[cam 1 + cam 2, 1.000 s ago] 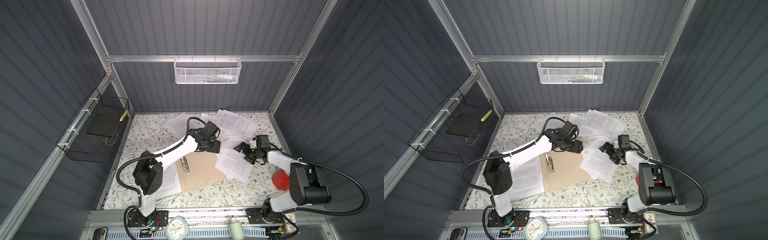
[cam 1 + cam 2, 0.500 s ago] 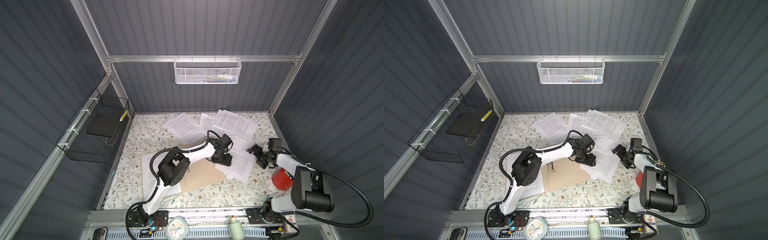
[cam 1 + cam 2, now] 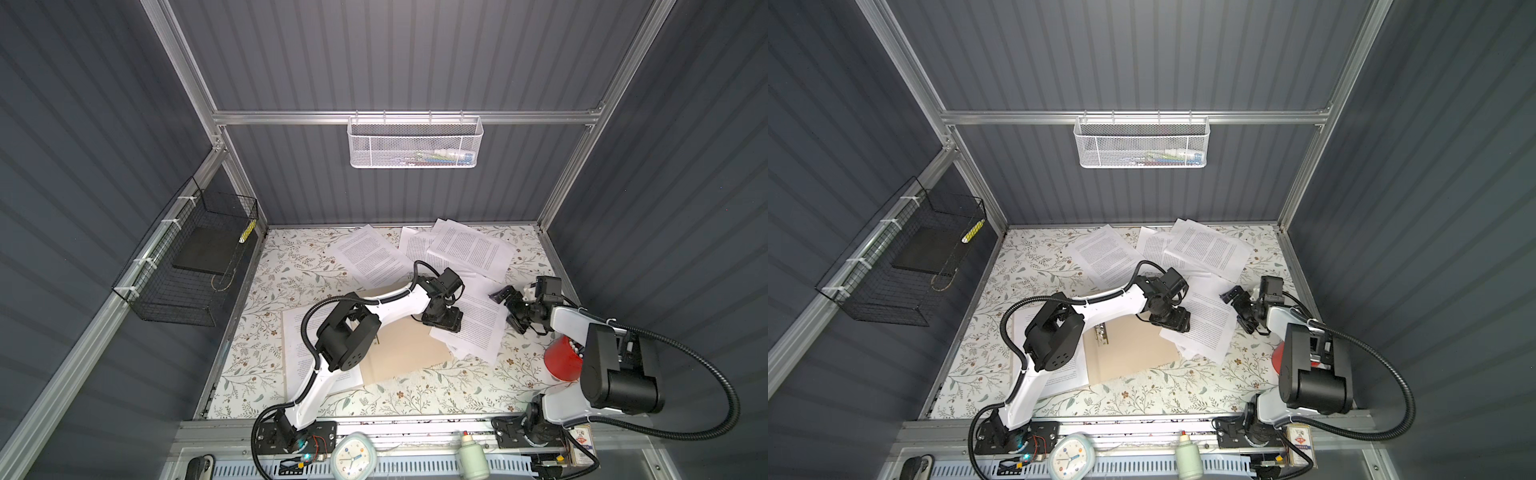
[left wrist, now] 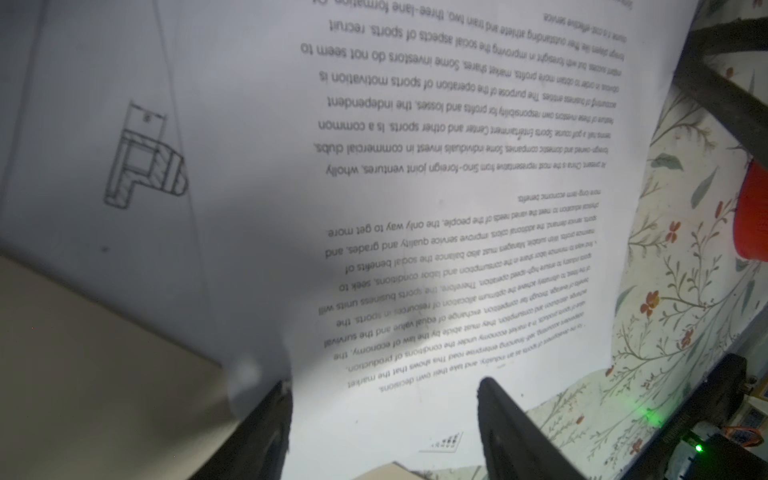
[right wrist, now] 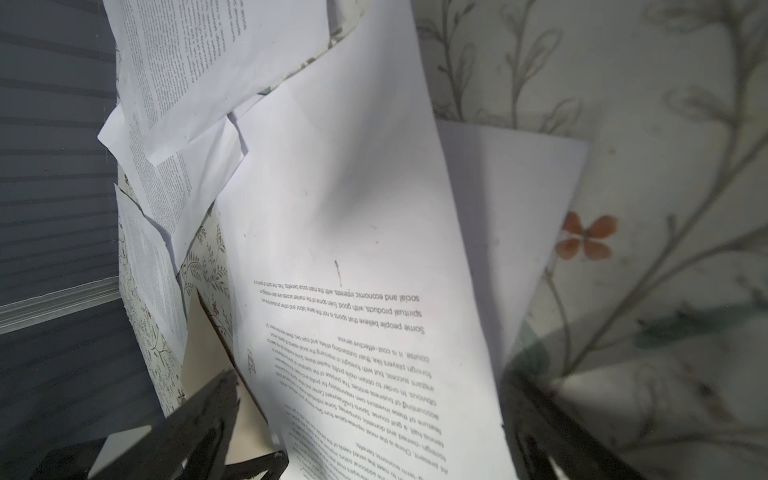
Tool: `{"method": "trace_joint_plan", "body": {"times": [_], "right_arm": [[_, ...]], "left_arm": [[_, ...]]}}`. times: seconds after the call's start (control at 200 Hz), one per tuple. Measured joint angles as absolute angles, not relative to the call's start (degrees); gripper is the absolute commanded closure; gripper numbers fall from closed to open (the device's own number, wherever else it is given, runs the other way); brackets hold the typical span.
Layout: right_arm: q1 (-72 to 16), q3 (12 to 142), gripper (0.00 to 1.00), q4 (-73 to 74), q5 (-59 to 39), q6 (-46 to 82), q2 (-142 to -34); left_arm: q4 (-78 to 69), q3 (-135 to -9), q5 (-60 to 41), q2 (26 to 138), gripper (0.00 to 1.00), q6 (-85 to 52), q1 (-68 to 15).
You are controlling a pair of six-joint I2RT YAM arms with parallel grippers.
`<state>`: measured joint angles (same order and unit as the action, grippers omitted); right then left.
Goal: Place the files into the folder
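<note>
Poised low over a printed sheet with the left gripper, jaws apart, clasping nothing; tan folder just beside, under that sheet's near corner. Past the sheet's far edge, right gripper splayed wide, empty. Risks buckling the floppy paper if slid, or dragging the second sheet beneath. Cannot tell pad contact; cannot see the folder's spine behind the left arm in a top view.

"How was the left arm set?"

"Stretched from its base toward the middle, wrist bent down. The left gripper pointed downward, jaws parted."

"And the other?"

"The right arm was folded back over its base. The right gripper sat low and reached inward, jaws spread wide."
</note>
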<state>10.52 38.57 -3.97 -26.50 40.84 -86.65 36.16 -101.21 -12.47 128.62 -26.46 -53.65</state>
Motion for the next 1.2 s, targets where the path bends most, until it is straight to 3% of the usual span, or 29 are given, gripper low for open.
{"method": "trace_joint_plan", "body": {"times": [0.95, 1.201], "right_arm": [[10.50, 25.39, 0.01, -1.13, -40.51, 40.71, -70.78], [9.78, 25.39, 0.08, -1.37, -39.72, 40.93, -68.99]], "left_arm": [[37.85, -102.83, -12.08, 129.56, 0.30, -25.85, -53.65], [37.85, -102.80, -12.10, 129.56, 0.30, -25.85, -53.65]]}}
